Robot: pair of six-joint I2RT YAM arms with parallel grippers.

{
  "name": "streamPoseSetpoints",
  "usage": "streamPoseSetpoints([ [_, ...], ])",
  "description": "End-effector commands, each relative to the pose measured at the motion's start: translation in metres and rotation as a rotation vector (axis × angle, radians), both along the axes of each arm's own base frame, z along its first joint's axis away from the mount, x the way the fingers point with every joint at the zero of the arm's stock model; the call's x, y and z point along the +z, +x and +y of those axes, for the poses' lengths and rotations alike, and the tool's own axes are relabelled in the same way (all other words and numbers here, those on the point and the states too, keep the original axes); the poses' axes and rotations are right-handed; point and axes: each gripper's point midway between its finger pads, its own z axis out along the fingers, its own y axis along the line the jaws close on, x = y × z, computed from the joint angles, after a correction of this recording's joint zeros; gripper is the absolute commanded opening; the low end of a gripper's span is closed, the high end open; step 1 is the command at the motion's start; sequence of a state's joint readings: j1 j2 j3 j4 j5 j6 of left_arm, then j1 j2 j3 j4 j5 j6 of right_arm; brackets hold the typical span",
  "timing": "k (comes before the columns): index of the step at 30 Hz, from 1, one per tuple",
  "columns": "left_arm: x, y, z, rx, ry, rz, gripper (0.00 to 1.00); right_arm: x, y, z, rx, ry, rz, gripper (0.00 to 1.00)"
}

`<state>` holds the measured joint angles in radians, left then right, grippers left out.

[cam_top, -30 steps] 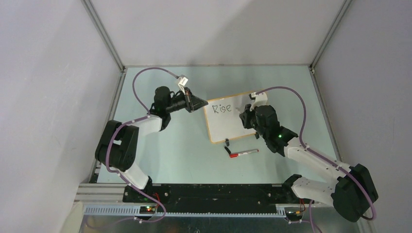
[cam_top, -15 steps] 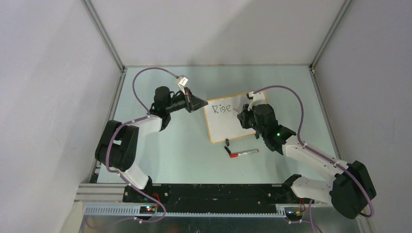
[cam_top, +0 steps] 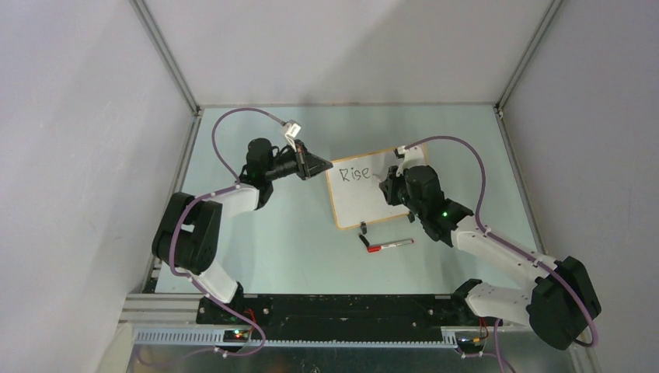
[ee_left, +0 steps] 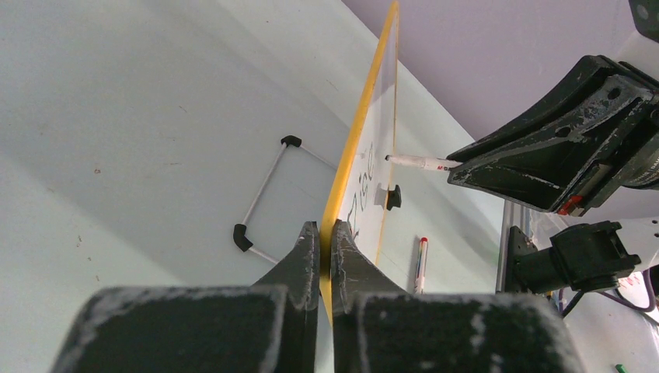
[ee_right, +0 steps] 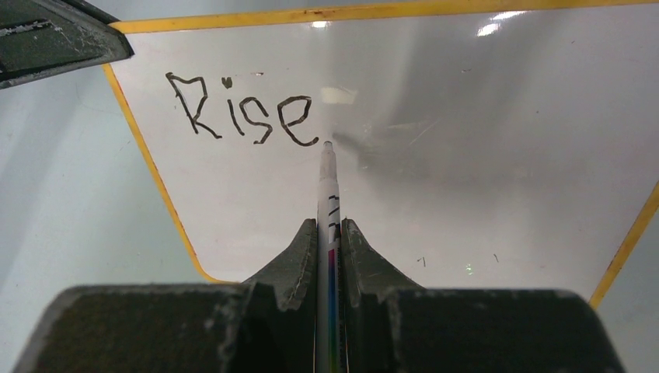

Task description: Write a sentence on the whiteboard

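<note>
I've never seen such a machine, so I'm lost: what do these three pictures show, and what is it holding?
Two robot arms stand at the near edge of the table. The wide picture looks down from above; the other two come from a camera on each wrist. The left gripper pinches the orange frame of the whiteboard. The right gripper grips a marker, its tip beside the written word "Rise". A second marker, red at one end, lies on the table near the board.
</note>
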<state>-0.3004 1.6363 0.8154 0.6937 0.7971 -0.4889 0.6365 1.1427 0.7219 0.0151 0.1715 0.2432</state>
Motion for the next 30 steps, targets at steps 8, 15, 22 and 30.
streamPoseSetpoints([
  [8,0.011,0.010,0.008,0.043,0.008,-0.067,0.04,0.023,0.013,-0.001,-0.038,0.025,-0.039,0.00],
  [15,0.011,0.010,0.008,0.043,0.007,-0.065,0.04,0.020,0.015,-0.002,-0.044,0.017,-0.029,0.00],
  [22,0.012,0.009,0.008,0.043,0.007,-0.067,0.04,0.015,0.016,-0.004,-0.053,0.003,-0.008,0.00],
  [30,0.013,0.009,0.009,0.046,0.006,-0.067,0.04,0.015,0.012,-0.007,-0.056,-0.001,0.001,0.00],
])
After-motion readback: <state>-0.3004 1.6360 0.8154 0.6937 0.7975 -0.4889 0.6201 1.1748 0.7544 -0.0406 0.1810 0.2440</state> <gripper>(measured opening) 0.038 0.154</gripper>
